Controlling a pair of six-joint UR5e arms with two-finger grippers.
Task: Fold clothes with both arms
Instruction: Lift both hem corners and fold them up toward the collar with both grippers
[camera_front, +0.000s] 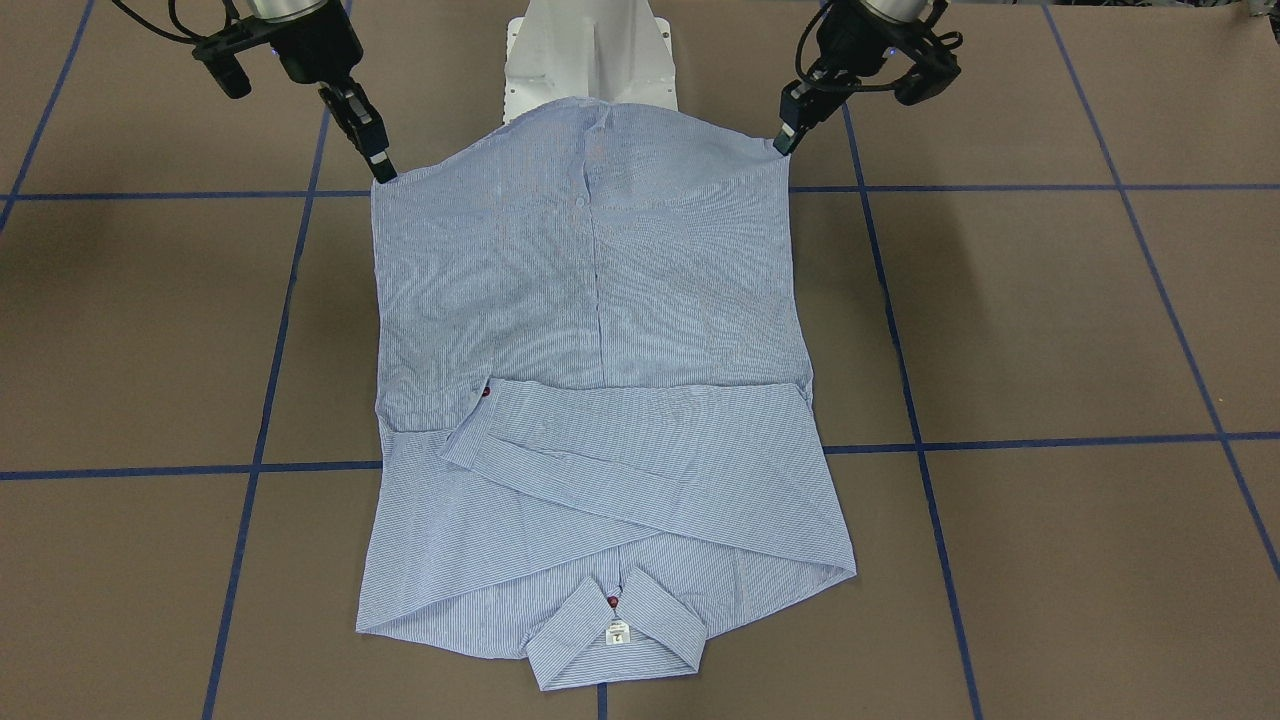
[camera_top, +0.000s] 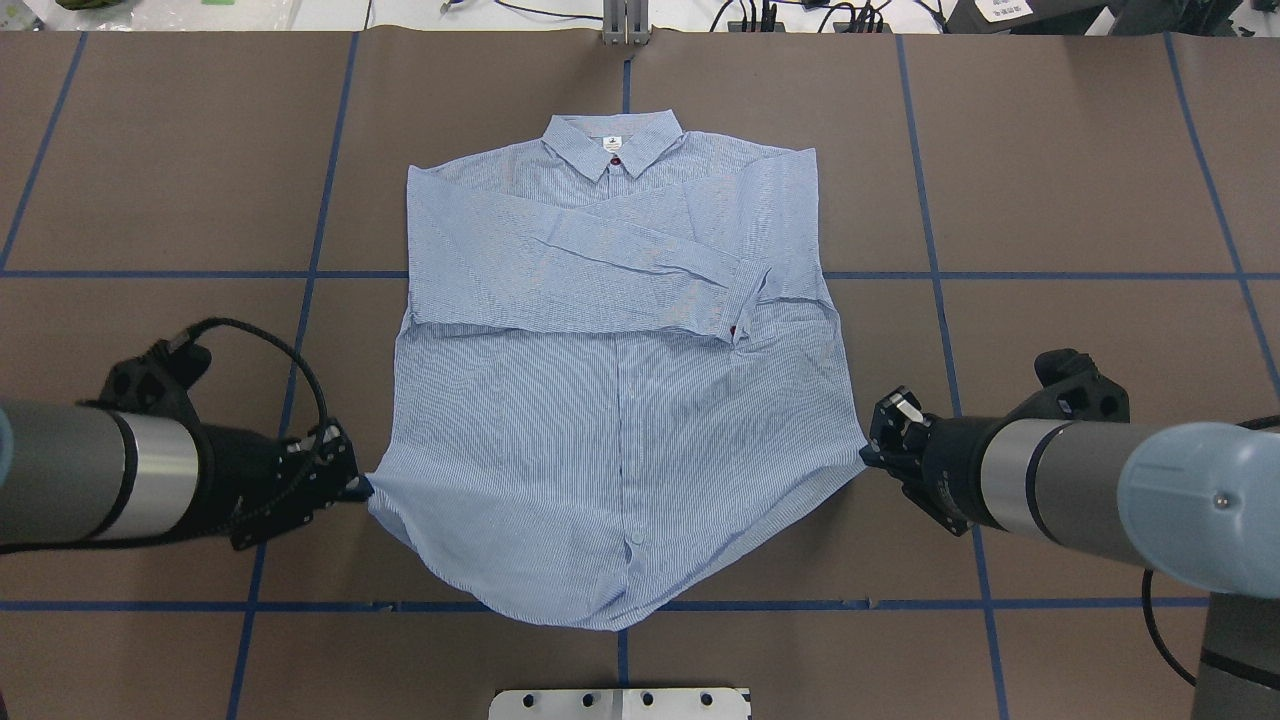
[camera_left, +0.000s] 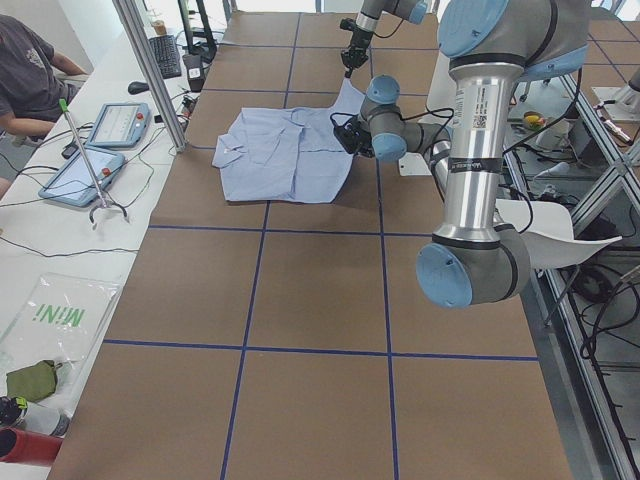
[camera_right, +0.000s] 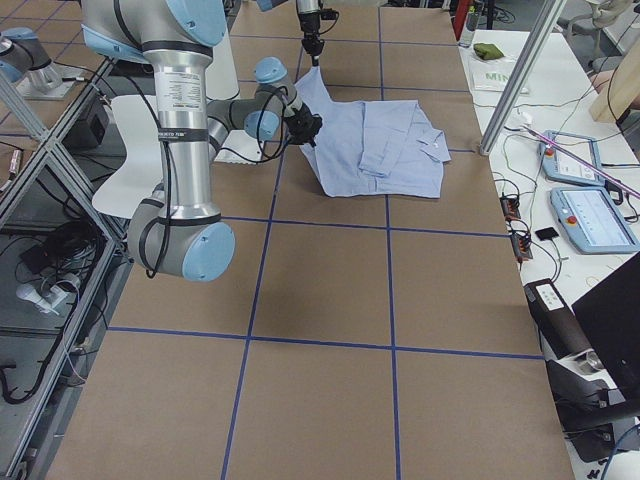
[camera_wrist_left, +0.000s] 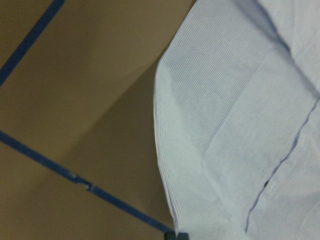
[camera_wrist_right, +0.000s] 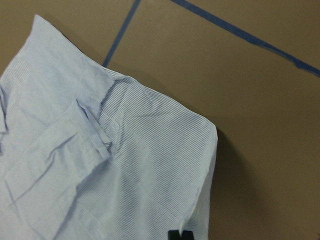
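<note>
The light blue striped shirt (camera_top: 600, 420) lies front up on the brown table, collar (camera_top: 613, 150) at the far side, both sleeves folded across the chest. My left gripper (camera_top: 360, 487) is shut on the hem corner on its side; in the front-facing view it (camera_front: 783, 145) is at the upper right. My right gripper (camera_top: 868, 455) is shut on the other hem corner, at the upper left in the front-facing view (camera_front: 383, 170). Both corners are raised a little off the table, and the hem between them sags. The wrist views show the cloth (camera_wrist_left: 240, 125) (camera_wrist_right: 100, 165) running into the fingertips.
The white pedestal base (camera_front: 590, 60) stands right behind the hem. Blue tape lines (camera_top: 150, 272) cross the brown table. Operator tablets (camera_left: 118, 125) and cables lie on the side bench beyond the collar. A person (camera_left: 30, 75) sits there.
</note>
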